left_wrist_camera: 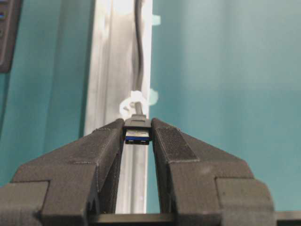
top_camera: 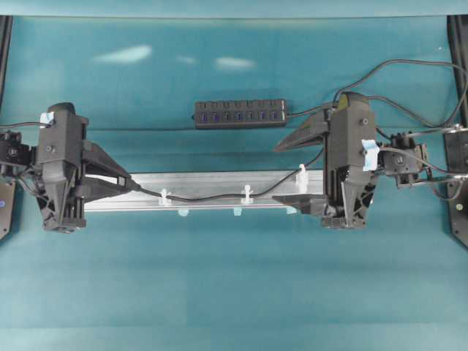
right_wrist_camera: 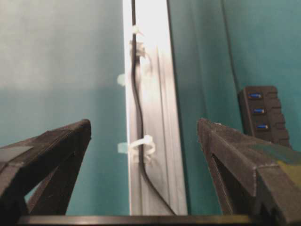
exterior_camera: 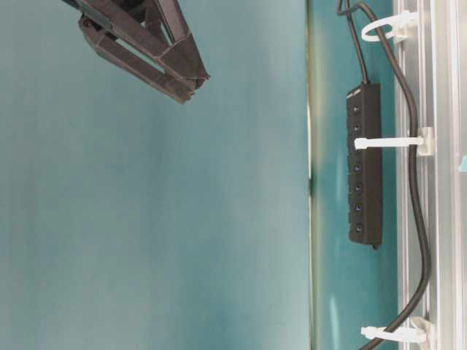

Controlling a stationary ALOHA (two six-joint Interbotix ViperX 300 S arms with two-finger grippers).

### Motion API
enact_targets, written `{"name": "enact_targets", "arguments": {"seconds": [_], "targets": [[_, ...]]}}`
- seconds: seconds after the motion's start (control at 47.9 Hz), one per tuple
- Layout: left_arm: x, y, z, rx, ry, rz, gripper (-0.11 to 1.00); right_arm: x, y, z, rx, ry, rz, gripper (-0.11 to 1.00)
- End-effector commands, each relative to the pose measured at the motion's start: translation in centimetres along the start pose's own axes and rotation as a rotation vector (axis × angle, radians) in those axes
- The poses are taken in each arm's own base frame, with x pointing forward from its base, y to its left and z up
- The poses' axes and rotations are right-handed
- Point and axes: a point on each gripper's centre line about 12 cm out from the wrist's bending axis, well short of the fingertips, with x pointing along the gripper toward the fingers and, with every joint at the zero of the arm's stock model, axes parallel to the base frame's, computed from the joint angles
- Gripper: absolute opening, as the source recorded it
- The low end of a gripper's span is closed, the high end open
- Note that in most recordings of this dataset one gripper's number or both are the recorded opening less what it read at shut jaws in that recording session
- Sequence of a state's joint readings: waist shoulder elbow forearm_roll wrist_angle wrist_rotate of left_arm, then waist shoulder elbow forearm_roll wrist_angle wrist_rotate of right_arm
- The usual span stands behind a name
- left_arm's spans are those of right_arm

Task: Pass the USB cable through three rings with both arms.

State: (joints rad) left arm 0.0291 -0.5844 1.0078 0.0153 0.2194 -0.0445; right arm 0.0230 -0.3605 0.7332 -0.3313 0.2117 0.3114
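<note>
- Gripping the plug of the USB cable (left_wrist_camera: 137, 134), the left gripper (top_camera: 134, 184) sits at the left end of the rail (top_camera: 212, 180), its two fingers pressed against the plug's sides with the blue-tongued metal tip facing the left wrist camera
- Just past the left end of the rail, the cord leaves the plug and runs through the first of the three rings (top_camera: 165, 197), which stands upright on the rail's near edge
- Along the middle of the rail the black cord lies on the silver surface in a shallow sag and reaches the second ring (top_camera: 248, 194); in the table-level view the cord passes by this ring's base, and whether it goes through the loop I cannot tell from that angle
- Toward the right end of the rail the cord climbs past the third ring (top_camera: 301, 175) and curves up and away off the rail behind the right arm
- Behind the rail, well apart from it, a black multi-port hub (top_camera: 240, 113) lies flat on the teal table (top_camera: 234, 292) with its own cord leading off to the right
- At the right end of the rail the right gripper (top_camera: 285, 174) hangs with its fingers spread wide, one on the hub side and one on the near side, and nothing between them; the right wrist view shows the rail and cord in that gap, below the fingers
</note>
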Motion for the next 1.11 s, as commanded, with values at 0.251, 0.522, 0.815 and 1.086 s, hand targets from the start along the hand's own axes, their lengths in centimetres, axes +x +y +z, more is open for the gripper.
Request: {"name": "enact_targets", "arguments": {"seconds": [0.251, 0.522, 0.815, 1.086], "targets": [[-0.35, -0.03, 1.17, 0.001, -0.037, -0.001, 0.25, -0.03, 0.08, 0.51, 0.011, -0.018, 0.004, 0.77], [-0.33, -0.03, 1.23, 0.0, -0.038, -0.001, 0.25, 0.07, 0.13, 0.51, 0.012, -0.024, 0.008, 0.77], [-0.35, 0.01, 1.19, -0.001, -0.038, 0.0, 0.25, 0.07, 0.13, 0.51, 0.012, -0.024, 0.008, 0.77], [-0.37, -0.03, 1.24, 0.0, -0.038, -0.001, 0.25, 0.07, 0.13, 0.51, 0.012, -0.024, 0.008, 0.77]]}}
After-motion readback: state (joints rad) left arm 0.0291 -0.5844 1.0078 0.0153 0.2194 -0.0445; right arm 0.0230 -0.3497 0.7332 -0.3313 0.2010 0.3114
